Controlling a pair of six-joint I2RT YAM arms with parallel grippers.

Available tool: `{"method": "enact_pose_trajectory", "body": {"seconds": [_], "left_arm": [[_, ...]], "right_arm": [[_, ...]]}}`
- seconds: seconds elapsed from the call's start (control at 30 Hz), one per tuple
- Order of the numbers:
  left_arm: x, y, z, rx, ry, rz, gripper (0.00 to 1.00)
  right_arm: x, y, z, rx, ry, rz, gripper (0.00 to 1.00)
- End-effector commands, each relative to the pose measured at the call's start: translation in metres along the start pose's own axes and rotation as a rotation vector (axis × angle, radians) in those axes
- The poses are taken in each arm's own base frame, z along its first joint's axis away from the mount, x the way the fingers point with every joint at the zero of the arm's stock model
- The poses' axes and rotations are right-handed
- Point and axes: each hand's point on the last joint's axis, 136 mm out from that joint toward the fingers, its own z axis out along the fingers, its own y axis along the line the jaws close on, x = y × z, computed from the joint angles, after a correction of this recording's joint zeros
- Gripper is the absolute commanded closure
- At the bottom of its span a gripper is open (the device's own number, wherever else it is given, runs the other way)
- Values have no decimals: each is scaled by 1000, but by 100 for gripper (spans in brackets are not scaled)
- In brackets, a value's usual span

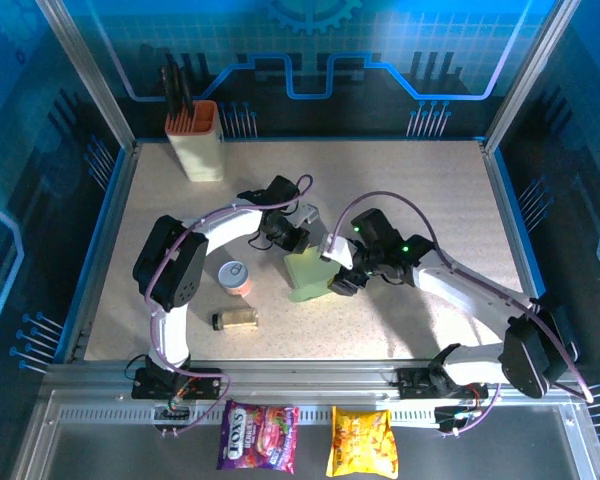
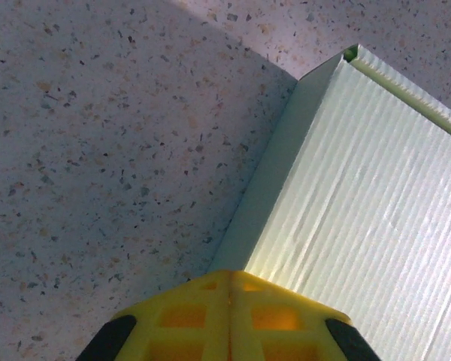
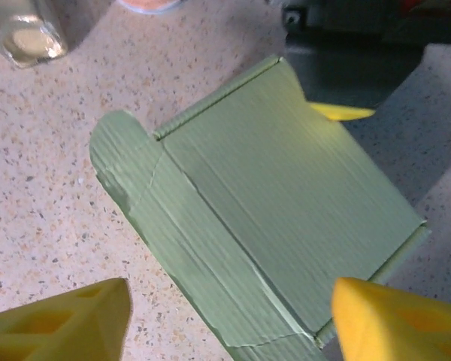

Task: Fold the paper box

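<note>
The paper box (image 1: 308, 275) is pale green ribbed card, lying on the speckled table mid-scene with low side walls raised. In the left wrist view one wall (image 2: 274, 165) runs straight into the seam of my left gripper (image 2: 229, 280), whose yellow fingers are pressed together on it. From above, the left gripper (image 1: 292, 240) sits at the box's far corner. My right gripper (image 1: 342, 283) is at the box's right side. In the right wrist view the right gripper (image 3: 229, 331) stands open, straddling the box's flat panel (image 3: 286, 188) and its creased flap (image 3: 173, 233).
A cream knife holder with an orange rim (image 1: 198, 140) stands at the back left. A small can (image 1: 238, 278) and a lying glass jar (image 1: 235, 319) sit left of the box. Two snack packets (image 1: 258, 437) (image 1: 362, 442) lie on the near rail.
</note>
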Motion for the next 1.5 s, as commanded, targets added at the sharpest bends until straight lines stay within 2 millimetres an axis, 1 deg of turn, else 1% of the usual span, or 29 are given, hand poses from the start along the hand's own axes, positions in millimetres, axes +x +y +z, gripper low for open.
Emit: {"method": "enact_pose_trajectory", "body": {"seconds": [0.0, 0.1, 0.2, 0.23, 0.3, 0.4, 0.53, 0.63, 0.83, 0.97, 1.1, 1.27, 1.37, 1.47], "left_arm": [[13, 11, 12, -23, 57, 0, 93], [14, 13, 13, -29, 61, 1, 93], [12, 14, 14, -33, 61, -1, 92], [12, 14, 14, -34, 61, -1, 91], [12, 15, 14, -38, 62, -1, 91], [11, 16, 13, -49, 61, 2, 90], [11, 20, 14, -66, 66, 3, 89], [10, 21, 14, -73, 70, 4, 89], [6, 22, 14, -80, 63, 14, 89], [4, 23, 15, -83, 66, 23, 89], [1, 24, 17, -82, 66, 22, 89], [2, 25, 21, -76, 75, 21, 89], [1, 27, 22, -80, 79, 21, 89], [1, 28, 22, -78, 79, 18, 89]], "right_arm": [[8, 5, 13, 0, 58, -141, 20], [10, 11, 22, -28, 80, -203, 18], [14, 19, 30, -51, 108, -300, 17], [14, 21, 34, -47, 111, -346, 15], [15, 16, 42, -6, 124, -409, 13], [11, 6, 50, 41, 130, -449, 12], [5, -7, 60, 86, 136, -502, 14], [3, -11, 65, 93, 145, -545, 18], [4, -14, 71, 85, 167, -624, 24], [1, -16, 71, 90, 167, -655, 27], [-6, -19, 70, 82, 148, -652, 29], [-9, -18, 71, 63, 143, -655, 30], [-12, -22, 71, 88, 133, -658, 30], [-16, -24, 66, 102, 119, -658, 33]]}}
